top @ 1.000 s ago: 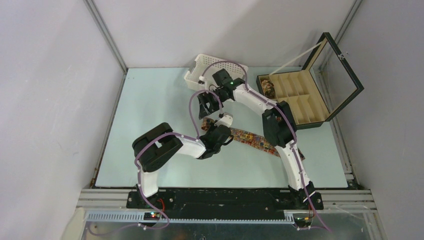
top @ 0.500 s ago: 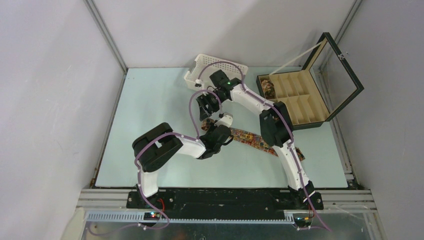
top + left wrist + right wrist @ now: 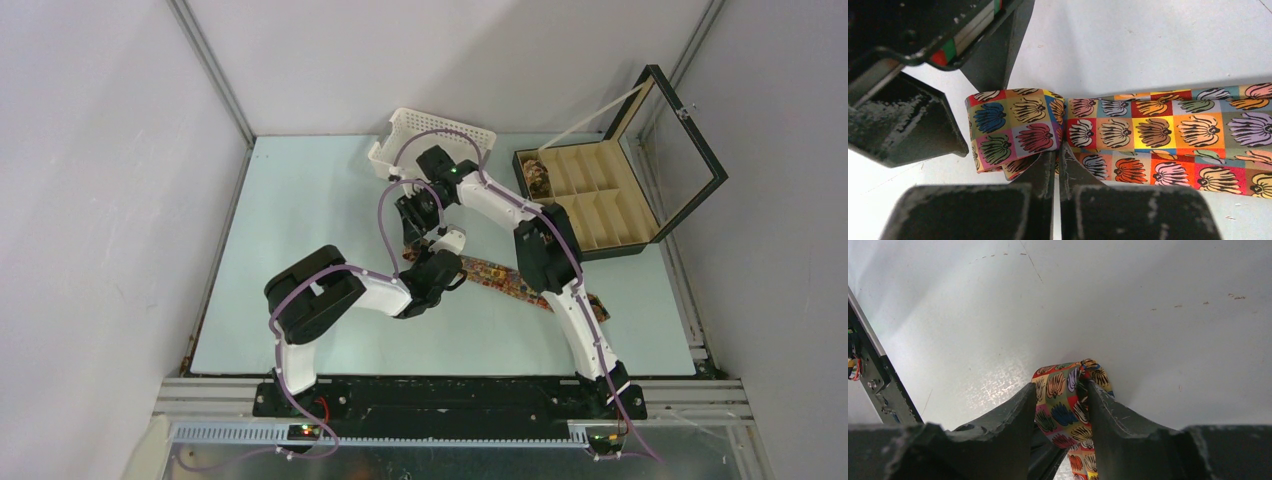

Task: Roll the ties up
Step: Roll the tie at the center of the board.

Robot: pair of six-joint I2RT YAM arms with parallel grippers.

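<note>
Smooth printed cloth tie (image 3: 1168,135), glossy tabletop (image 3: 1148,315)

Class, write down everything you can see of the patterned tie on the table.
The tie is a narrow fabric strip printed with squares of red, orange, yellow and blue, each holding a shell-like motif. Most lies flat on the pale table; one end is folded into a small loop. The left tool is shut on it at the loop's base. The right tool straddles the loop; contact unclear.
</note>
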